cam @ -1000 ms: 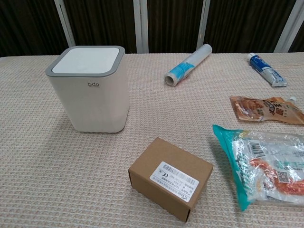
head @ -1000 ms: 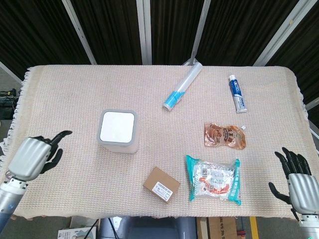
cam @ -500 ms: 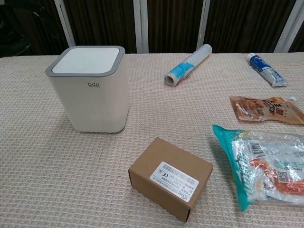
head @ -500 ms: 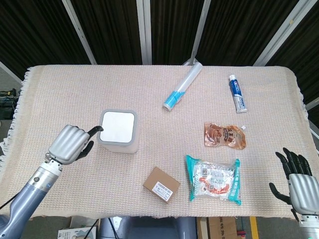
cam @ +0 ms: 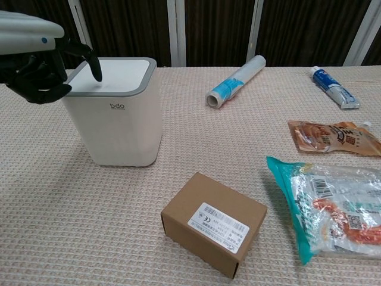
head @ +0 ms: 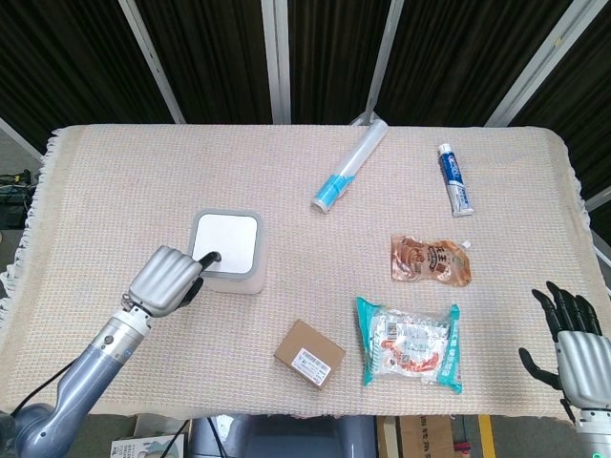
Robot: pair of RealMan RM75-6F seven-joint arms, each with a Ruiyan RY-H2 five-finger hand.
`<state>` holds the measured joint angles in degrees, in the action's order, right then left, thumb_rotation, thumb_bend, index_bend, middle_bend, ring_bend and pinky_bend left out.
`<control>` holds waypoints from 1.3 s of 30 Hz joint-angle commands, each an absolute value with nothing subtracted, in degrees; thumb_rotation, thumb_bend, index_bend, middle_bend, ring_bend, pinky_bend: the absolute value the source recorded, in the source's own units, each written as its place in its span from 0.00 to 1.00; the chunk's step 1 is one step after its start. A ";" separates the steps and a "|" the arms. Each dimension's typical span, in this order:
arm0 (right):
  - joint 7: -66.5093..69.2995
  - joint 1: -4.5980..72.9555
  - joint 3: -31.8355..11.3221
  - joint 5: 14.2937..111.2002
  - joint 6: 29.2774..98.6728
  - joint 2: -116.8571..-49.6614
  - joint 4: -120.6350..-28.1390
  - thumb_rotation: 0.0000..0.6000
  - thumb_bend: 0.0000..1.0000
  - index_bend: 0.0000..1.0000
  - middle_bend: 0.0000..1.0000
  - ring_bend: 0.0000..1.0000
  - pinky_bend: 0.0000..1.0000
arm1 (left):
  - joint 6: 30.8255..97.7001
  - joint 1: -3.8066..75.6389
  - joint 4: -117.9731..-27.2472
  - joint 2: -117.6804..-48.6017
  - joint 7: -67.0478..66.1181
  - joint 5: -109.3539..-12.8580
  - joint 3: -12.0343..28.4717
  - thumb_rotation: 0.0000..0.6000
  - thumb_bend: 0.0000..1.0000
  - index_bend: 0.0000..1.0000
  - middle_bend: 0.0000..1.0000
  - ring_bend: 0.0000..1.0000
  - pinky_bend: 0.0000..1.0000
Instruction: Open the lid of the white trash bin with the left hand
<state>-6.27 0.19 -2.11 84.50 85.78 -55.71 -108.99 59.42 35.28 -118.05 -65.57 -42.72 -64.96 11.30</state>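
Note:
The white trash bin (head: 227,252) (cam: 116,113) stands upright left of the table's middle, its grey-rimmed lid flat and closed. My left hand (head: 170,279) (cam: 37,52) is at the bin's near-left corner, most fingers curled in and one finger stretched out with its tip over the lid's near-left edge. Whether the tip touches the lid I cannot tell. It holds nothing. My right hand (head: 576,348) hangs at the table's near right edge, fingers spread and empty; the chest view does not show it.
A brown cardboard box (head: 308,354) (cam: 213,221) lies in front of the bin. A snack packet (head: 410,343) (cam: 333,207), an orange pouch (head: 431,260) (cam: 333,137), a toothpaste tube (head: 454,179) (cam: 333,86) and a film roll (head: 349,164) (cam: 236,80) lie to the right.
My left hand has travelled right from the table's left edge to the bin, its fingers still curled and the one stretched out now over the lid's corner. The right hand and the bin stayed put.

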 commanded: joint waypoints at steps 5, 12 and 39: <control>-6.18 0.24 -2.31 84.20 85.79 -55.79 -108.86 1.00 0.30 0.12 0.01 0.05 0.06 | 60.37 36.39 -116.68 -67.32 -45.26 -63.07 9.58 1.00 0.73 0.31 0.86 0.76 0.70; -6.54 0.40 -2.28 84.15 85.50 -56.04 -108.80 1.00 0.30 0.12 0.01 0.05 0.06 | 59.82 37.77 -115.99 -68.17 -47.47 -61.77 7.53 1.00 0.73 0.31 0.86 0.76 0.70; -7.17 0.46 -1.84 84.69 85.24 -56.20 -108.96 1.00 0.30 0.12 0.01 0.05 0.06 | 98.54 12.53 -121.38 -63.42 -39.04 -94.37 -3.96 1.00 0.20 0.29 0.27 0.15 0.12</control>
<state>-7.17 0.49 -1.85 84.64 85.19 -56.22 -108.92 95.24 16.53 -123.17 -64.18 -42.59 -91.25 -0.47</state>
